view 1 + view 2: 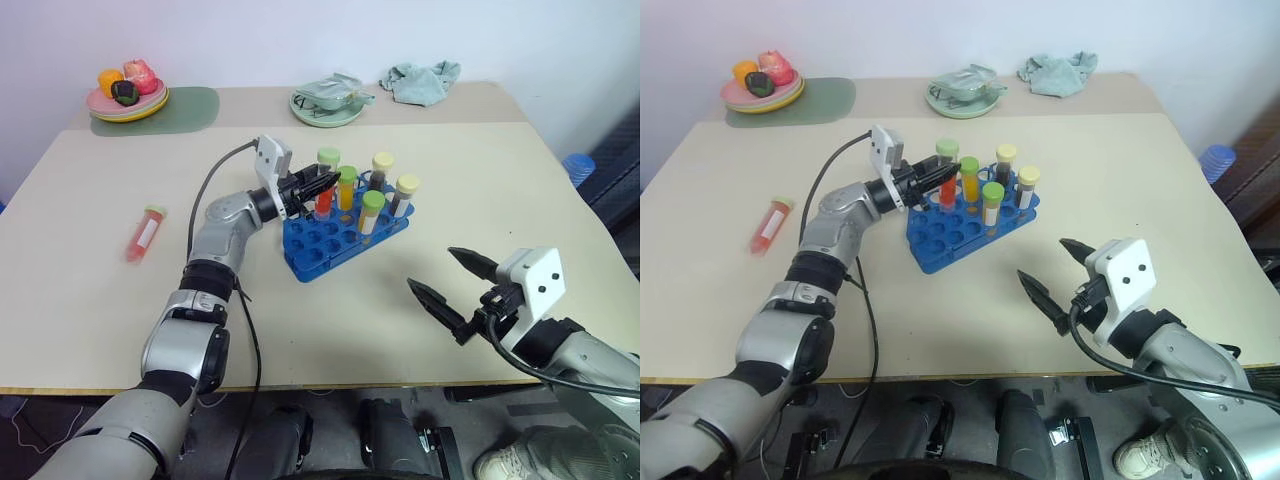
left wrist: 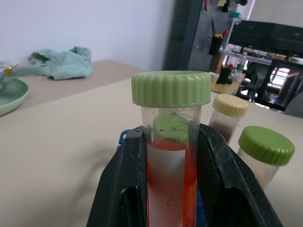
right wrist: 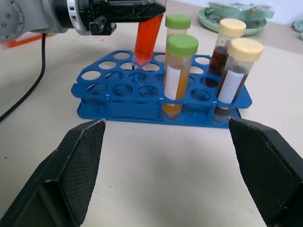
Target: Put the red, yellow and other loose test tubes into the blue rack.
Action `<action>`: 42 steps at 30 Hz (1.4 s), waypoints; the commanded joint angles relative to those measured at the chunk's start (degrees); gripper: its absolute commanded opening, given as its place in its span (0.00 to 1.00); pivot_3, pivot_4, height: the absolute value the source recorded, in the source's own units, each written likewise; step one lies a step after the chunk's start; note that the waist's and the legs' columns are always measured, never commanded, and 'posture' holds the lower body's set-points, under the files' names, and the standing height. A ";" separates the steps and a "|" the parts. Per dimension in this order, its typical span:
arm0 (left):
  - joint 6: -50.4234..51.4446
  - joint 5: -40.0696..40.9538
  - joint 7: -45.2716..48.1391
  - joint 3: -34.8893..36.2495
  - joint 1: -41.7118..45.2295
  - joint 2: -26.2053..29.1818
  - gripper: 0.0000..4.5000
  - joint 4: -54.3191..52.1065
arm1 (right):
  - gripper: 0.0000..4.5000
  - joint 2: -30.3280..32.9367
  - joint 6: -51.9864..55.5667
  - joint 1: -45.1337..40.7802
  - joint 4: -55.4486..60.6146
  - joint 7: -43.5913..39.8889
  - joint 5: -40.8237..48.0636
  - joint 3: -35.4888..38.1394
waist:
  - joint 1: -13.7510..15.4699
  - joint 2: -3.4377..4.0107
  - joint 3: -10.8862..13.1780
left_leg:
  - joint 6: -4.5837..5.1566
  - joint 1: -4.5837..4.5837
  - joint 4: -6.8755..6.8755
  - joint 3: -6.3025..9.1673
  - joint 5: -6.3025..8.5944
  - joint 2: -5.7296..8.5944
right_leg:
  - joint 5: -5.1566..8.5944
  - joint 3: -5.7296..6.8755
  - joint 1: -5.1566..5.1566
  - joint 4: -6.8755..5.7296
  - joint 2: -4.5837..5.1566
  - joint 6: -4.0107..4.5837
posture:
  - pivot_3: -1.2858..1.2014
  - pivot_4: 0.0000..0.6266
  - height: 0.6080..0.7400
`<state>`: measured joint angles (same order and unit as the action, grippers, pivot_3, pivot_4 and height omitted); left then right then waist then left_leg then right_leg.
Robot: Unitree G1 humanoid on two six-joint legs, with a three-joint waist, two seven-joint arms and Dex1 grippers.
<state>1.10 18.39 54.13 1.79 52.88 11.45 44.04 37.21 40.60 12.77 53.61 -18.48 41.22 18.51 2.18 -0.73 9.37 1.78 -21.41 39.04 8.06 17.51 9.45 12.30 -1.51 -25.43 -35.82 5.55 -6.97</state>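
Red test tube (image 3: pixel 147 38), green-capped and white-labelled, was clamped between the two black fingers of the left hand (image 1: pixel 318 187), which gripped it just below the cap. It hung nearly upright over the blue rack (image 1: pixel 320 250), its rounded tip at the mouth of a hole in the rack's back row, as the right wrist view showed. Several capped tubes already stood in the rack: a yellow-orange tube (image 3: pixel 178 75) with a green cap, another green-capped one behind it, and two dark brown tubes (image 3: pixel 234 78) with cream caps. A second red tube (image 1: pixel 145 233) lay on its side on the table (image 1: pixel 480 150), well apart from the rack on the robot's left. The right hand (image 1: pixel 450 278) hovered over the table's near edge with its fingers spread wide apart and holding nothing. At the far edge sat a plate of toy food (image 1: pixel 127 97), a green dish (image 1: pixel 328 103) and a crumpled green cloth (image 1: pixel 420 80).
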 commanded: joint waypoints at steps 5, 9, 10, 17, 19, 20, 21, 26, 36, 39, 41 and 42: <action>0.10 -0.72 1.05 0.68 -1.94 2.09 0.19 -1.93 | 0.94 0.83 -0.46 -1.47 0.95 -0.30 1.13 1.42 | -0.09 0.01 -0.01 | 0.00 0.01 0.00 0.00 0.00 0.00 | 0.00 0.00 0.01 0.00 0.00 0.00 | 0.52 0.24 1.00; -0.38 -1.23 1.21 0.34 -3.00 2.69 0.19 -2.69 | 0.94 1.24 -0.34 -3.08 -0.01 -0.61 0.99 0.72 | -0.12 0.02 -0.01 | 0.00 0.03 0.00 0.00 0.00 0.00 | 0.00 -0.01 0.01 -0.02 -0.01 0.00 | 0.52 0.24 1.00; -0.56 -1.33 1.20 0.26 -3.14 2.74 0.19 -2.76 | 0.94 1.30 -0.25 -3.38 -0.10 -0.66 1.03 0.67 | -0.10 0.02 -0.02 | 0.00 0.03 0.00 0.00 0.00 0.00 | 0.00 -0.01 0.01 -0.02 -0.01 0.00 | 0.52 0.24 1.00; -1.41 -1.80 1.88 -0.46 -4.86 2.97 0.19 -4.48 | 0.94 1.69 -0.01 -3.71 -0.32 -1.12 1.30 1.12 | -0.09 0.02 -0.02 | 0.00 0.04 0.00 0.00 0.00 -0.01 | 0.00 -0.01 0.02 -0.02 -0.01 0.00 | 0.52 0.24 1.00; -0.98 -1.33 2.69 -0.58 -5.62 3.04 0.19 -5.81 | 0.94 1.72 0.22 -3.41 -0.11 -1.03 1.47 1.23 | -0.08 0.02 -0.02 | 0.00 0.04 0.00 0.00 0.00 -0.01 | 0.00 -0.01 0.02 -0.02 -0.01 0.00 | 0.52 0.24 1.00; -0.74 -1.17 2.89 -0.56 -5.93 3.10 0.19 -6.38 | 0.94 1.72 0.30 -3.23 0.01 -1.01 1.60 1.38 | -0.06 0.03 -0.03 | 0.00 0.03 0.00 0.00 0.00 -0.01 | 0.00 -0.01 0.02 -0.02 -0.01 0.00 | 0.52 0.24 1.00; -0.53 -1.07 3.03 -0.51 -6.20 3.19 0.19 -6.87 | 0.94 1.75 0.38 -3.04 0.09 -1.02 1.73 1.57 | -0.06 0.03 -0.03 | 0.00 0.04 0.00 0.00 0.00 -0.01 | 0.00 -0.01 0.02 -0.02 -0.01 0.00 | 0.52 0.24 1.00; -0.03 -1.31 2.76 -0.52 -7.01 3.69 0.19 -8.10 | 0.94 2.54 0.62 -0.78 0.24 -1.97 2.75 3.65 | -0.06 0.03 -0.03 | 0.01 0.03 0.00 0.00 0.01 -0.01 | 0.00 -0.01 0.02 -0.01 -0.01 0.00 | 0.52 0.24 1.00; -6.12 -4.55 -1.01 -1.29 -7.27 2.50 0.19 -3.44 | 0.94 2.63 -0.91 1.89 -0.39 -4.14 2.13 5.43 | -0.03 0.09 -0.09 | 0.01 0.09 -0.01 -0.01 0.01 -0.02 | 0.00 -0.01 0.08 0.00 -0.01 0.00 | 0.52 0.24 1.00; -9.05 -5.61 -3.81 -1.13 -5.82 1.43 0.19 -0.04 | 0.94 2.57 -0.86 1.88 -0.27 -4.11 2.02 5.33 | -0.02 0.10 -0.11 | 0.01 0.10 -0.01 -0.01 0.01 -0.02 | 0.00 -0.01 0.10 0.01 0.00 0.00 | 0.52 0.24 1.00; -10.15 -5.94 -5.59 -0.84 -4.36 0.38 0.19 2.30 | 0.94 2.58 -0.73 1.78 -0.17 -3.99 2.09 5.31 | -0.06 0.12 -0.13 | 0.01 0.12 0.00 0.00 0.01 -0.02 | 0.00 -0.01 0.13 0.01 0.00 0.00 | 0.52 0.24 1.00; -10.49 -6.06 -5.93 -0.70 -3.85 0.09 0.19 3.14 | 0.94 2.60 -0.65 1.68 -0.14 -3.93 2.15 5.31 | -0.03 0.11 -0.12 | 0.01 0.11 0.00 -0.02 0.01 -0.02 | 0.00 -0.02 0.11 0.00 0.00 0.00 | 0.52 0.24 1.00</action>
<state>-8.65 13.96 50.21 0.94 48.06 11.58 44.90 39.39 40.82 15.05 52.46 -22.42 43.32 22.83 2.15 -0.62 9.25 1.79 -21.31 39.04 8.05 17.52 9.43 12.30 -1.53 -25.32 -35.82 5.55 -6.97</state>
